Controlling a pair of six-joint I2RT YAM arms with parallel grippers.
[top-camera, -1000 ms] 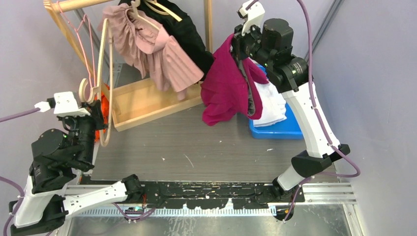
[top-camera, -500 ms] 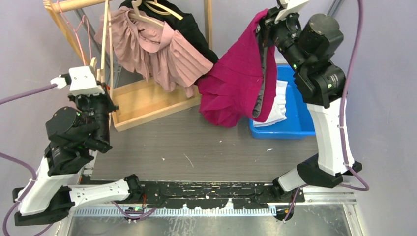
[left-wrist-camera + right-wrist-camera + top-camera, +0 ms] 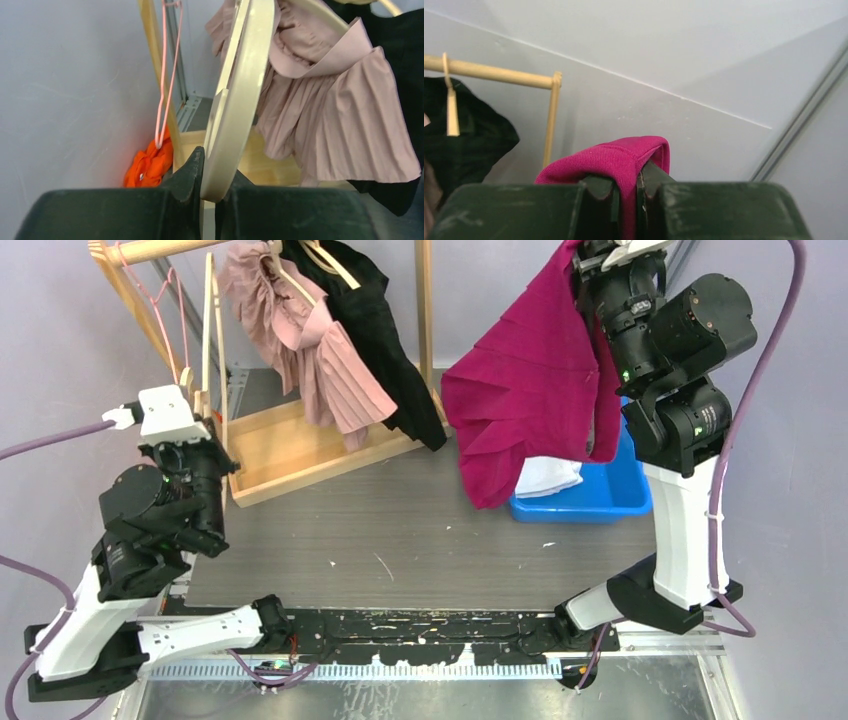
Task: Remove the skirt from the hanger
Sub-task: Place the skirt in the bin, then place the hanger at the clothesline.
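Observation:
The magenta skirt (image 3: 530, 370) hangs free in the air at the upper right, above the blue bin. My right gripper (image 3: 585, 260) is shut on its top edge. The right wrist view shows that folded knit edge of the skirt (image 3: 619, 155) pinched in my right gripper (image 3: 626, 182). On the left, a bare cream wooden hanger (image 3: 210, 340) stands nearly upright beside the rack, and my left gripper (image 3: 205, 408) is shut on its lower end. From the left wrist the hanger (image 3: 235, 105) rises out of my left gripper (image 3: 212, 175).
A wooden rack (image 3: 425, 300) holds a pink pleated skirt (image 3: 310, 340) and a black garment (image 3: 375, 330) over its box base (image 3: 300, 445). A blue bin (image 3: 600, 490) holds white cloth (image 3: 548, 477). A pink wire hanger (image 3: 170, 310) hangs left, above orange cloth (image 3: 150, 162).
My right arm has lifted the magenta skirt higher and to the right. My left gripper has risen with the wooden hanger, now nearly upright. The pink and black garments have swung.

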